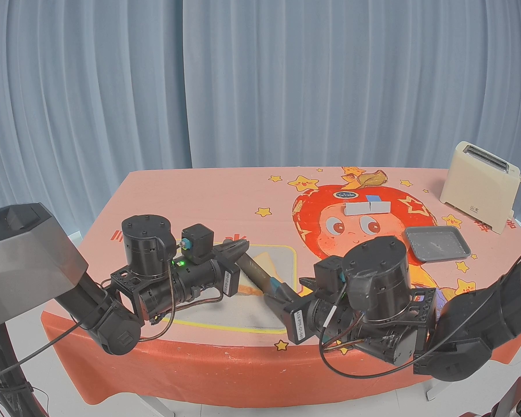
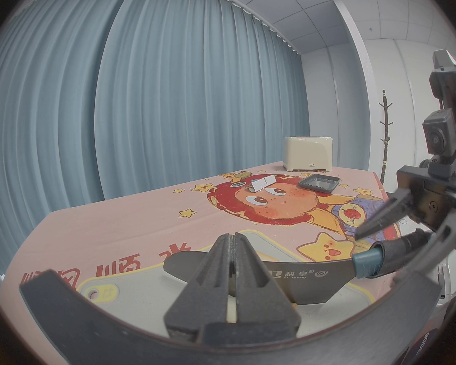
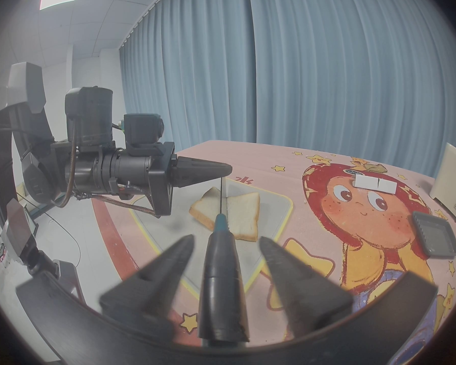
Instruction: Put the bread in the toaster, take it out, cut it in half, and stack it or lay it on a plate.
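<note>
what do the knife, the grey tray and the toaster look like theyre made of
knife: the thin, flat blade looks like dark, matte-coated metal. The handle is probably dark plastic with a teal band.
tray: dull grey with a scuffed, cloudy surface. It could be metal or plastic.
toaster: the cream casing has a smooth, soft sheen and is likely plastic. The top slot looks metallic.

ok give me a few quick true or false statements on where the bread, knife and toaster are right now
1. The bread lies on the cutting board. True.
2. The left gripper holds the knife. True: it holds it by the blade, over the bread.
3. The left gripper's fingers are shut. True.
4. The toaster stands on the cutting board. False: it stands far off to the right, beyond the grey tray.
</note>
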You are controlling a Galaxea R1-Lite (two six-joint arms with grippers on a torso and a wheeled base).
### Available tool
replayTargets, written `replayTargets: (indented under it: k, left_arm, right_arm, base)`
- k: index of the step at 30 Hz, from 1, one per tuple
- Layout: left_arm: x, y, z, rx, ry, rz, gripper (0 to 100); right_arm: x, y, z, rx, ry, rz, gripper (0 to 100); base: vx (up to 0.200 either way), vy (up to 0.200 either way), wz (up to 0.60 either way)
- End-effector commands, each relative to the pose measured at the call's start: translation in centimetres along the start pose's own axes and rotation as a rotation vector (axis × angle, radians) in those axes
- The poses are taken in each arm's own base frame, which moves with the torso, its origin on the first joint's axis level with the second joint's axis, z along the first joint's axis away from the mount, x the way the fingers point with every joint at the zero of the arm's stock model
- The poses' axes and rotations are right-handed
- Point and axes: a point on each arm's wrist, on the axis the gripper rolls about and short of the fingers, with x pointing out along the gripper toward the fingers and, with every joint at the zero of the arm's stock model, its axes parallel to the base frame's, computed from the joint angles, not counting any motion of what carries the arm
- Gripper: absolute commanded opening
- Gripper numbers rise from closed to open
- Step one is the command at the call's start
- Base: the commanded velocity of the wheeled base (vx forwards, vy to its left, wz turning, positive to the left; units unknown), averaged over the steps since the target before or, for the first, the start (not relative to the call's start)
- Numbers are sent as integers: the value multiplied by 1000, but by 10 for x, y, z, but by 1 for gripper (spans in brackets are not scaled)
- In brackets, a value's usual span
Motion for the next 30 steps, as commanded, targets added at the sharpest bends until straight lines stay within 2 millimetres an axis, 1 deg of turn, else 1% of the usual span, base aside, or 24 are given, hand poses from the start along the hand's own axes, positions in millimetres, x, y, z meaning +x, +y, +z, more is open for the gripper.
replayTargets:
  k: [1,8,10,14,19,22,24,26,28,30]
  left_arm:
    - [1,0,-1,-1,5,-1,0]
    - [1,0,-1,-1,5,-1,0]
    - [1,0,-1,-1,3,-1,0]
    - [1,0,-1,-1,3,-1,0]
    - [1,0,-2,-1,6,-2,0]
    - [2,0,1,1,-6,0,0]
    - [2,1,4,3,-16,0,0]
    - [-2,1,13,6,-42,4,0]
    - [-14,1,29,12,-86,8,0]
    - [-24,2,38,14,-108,16,0]
  right_arm:
    - [1,1,1,9,-8,2,100]
    - [-3,-1,5,16,-23,1,100]
    - [-8,-2,7,10,-18,2,100]
    - [-7,0,1,-7,28,0,100]
    - [-8,1,1,-7,26,3,100]
    - [-9,3,1,-10,21,8,100]
    - [-11,5,-1,-21,29,15,100]
    - [-14,9,-3,-30,37,27,100]
    - [-15,11,-6,-38,46,35,100]
    - [-15,12,-7,-40,47,37,100]
  base:
    - [0,0,0]
    - [0,0,0]
    - [0,0,0]
    - [0,0,0]
    - [0,0,0]
    - [0,0,0]
    - [0,0,0]
    - [0,0,0]
    - [0,0,0]
    - [0,0,0]
